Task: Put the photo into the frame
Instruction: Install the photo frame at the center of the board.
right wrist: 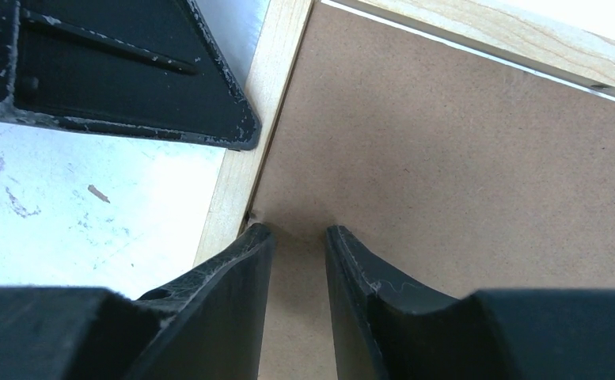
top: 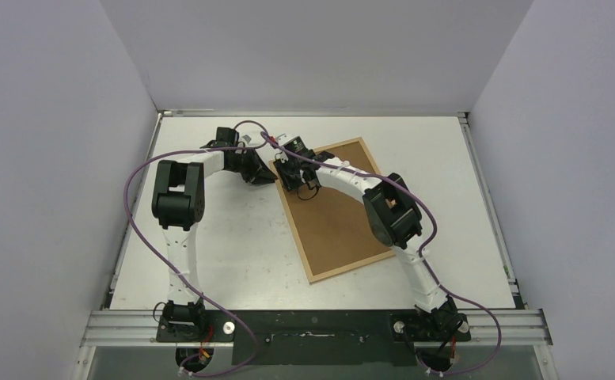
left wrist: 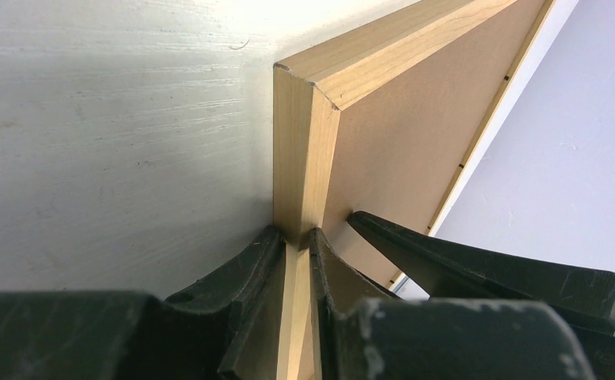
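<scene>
The light wood frame (top: pixel 292 226) lies slanted on the white table, filled by the brown hardboard backing panel (top: pixel 335 222). My left gripper (top: pixel 266 170) is shut on the frame's left rail (left wrist: pixel 296 158) close to its far corner, one finger on each side of the wood. My right gripper (top: pixel 298 190) is open by a narrow gap and empty, its tips down on the backing panel (right wrist: pixel 446 158) just inside the same rail (right wrist: pixel 244 150). The photo is not in view. A thin white line runs between the panel and the far rail; I cannot tell what it is.
The white table (top: pixel 225 253) lies between grey walls with a raised rim at the back and sides. Both arms reach across to the frame's far left corner, and purple cables loop over them. The left gripper's body (right wrist: pixel 130 79) sits right beside my right fingertips.
</scene>
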